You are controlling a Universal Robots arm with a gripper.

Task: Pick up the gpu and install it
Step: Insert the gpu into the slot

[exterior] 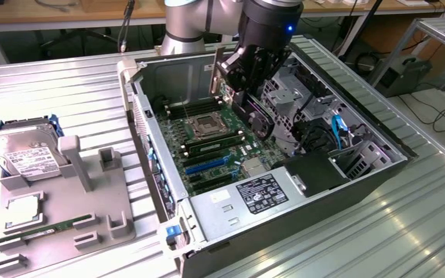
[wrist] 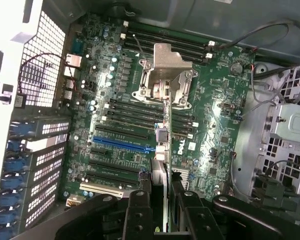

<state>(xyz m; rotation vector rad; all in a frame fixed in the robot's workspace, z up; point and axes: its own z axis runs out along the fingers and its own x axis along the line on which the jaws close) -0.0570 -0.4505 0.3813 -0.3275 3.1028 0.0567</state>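
Wrist view: end effector [wrist: 160, 212] clamped on gpu [wrist: 160, 170], card edge-on above motherboard [wrist: 215, 125] middle, near blue slot [wrist: 121, 143]. Step in hand: carrying gpu inside open case [exterior: 323, 200], not seated. Next move probably calls for card edge aligned over slot.

Mostly metal, with some matt plastic beside it

The tabletop [exterior: 68, 92] is ribbed sheet metal, shiny, with bright reflections. The computer case [exterior: 149, 124] has walls of bare grey metal, rather dull inside, and its outer side looks matt black. The motherboard [wrist: 215, 115] is a green board with a slight gloss, and its socket frame [wrist: 165, 75] is bright metal. The gpu [wrist: 160, 172] shows a pale, slightly shiny edge. The pincer [wrist: 162, 210] is matt black. The hard drive [exterior: 21, 153] is smooth silver metal with a white paper label. The holder [exterior: 76, 191] is matt grey plastic.
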